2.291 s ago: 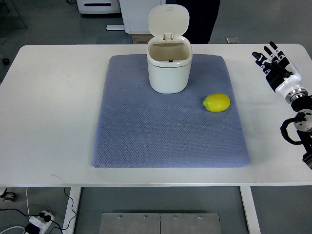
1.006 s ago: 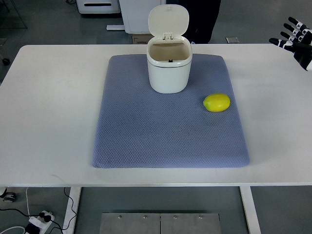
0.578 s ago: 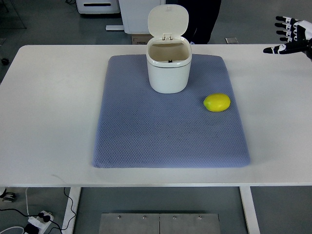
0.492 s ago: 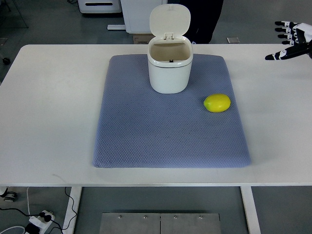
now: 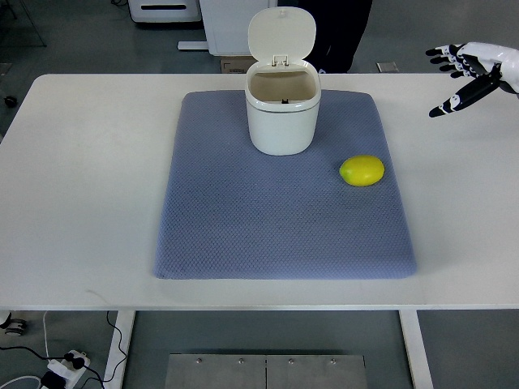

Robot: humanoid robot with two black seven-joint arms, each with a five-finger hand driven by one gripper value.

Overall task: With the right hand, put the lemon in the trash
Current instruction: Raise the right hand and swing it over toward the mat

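Top view, single camera, looking steeply down on a white table (image 5: 81, 178). Mat (image 5: 243, 219): blue-grey, textured, rectangular, laid flat across the table's middle. Bin (image 5: 282, 113): small, white, rounded body, standing upright on the far centre part of the mat; its lid (image 5: 280, 34) is hinged at the back and tipped up, leaving the mouth open and a light beige interior visible. Lemon (image 5: 362, 170): yellow, lying on its side on the mat, to the right of the bin and a little nearer the camera, apart from the bin and close to the mat's right edge; nothing touches it. Right hand (image 5: 474, 69): black and white, entering at the upper right corner of the picture, held over the table's far right area, well apart from the lemon and beyond the mat's edge. Its fingers (image 5: 452, 101) are spread wide and extended, pointing leftward and slightly down in the picture, holding nothing. Only the hand and a short part of the wrist show; the rest of the arm is cut off by the picture's right edge. Left arm: not seen. Background beyond the table's far edge: grey floor, a white cabinet (image 5: 231, 20) base, and a dark shape directly behind the bin's lid, too cropped to identify. Below the table's near edge: table legs, a power strip (image 5: 65, 366) with cables on the floor at lower left.
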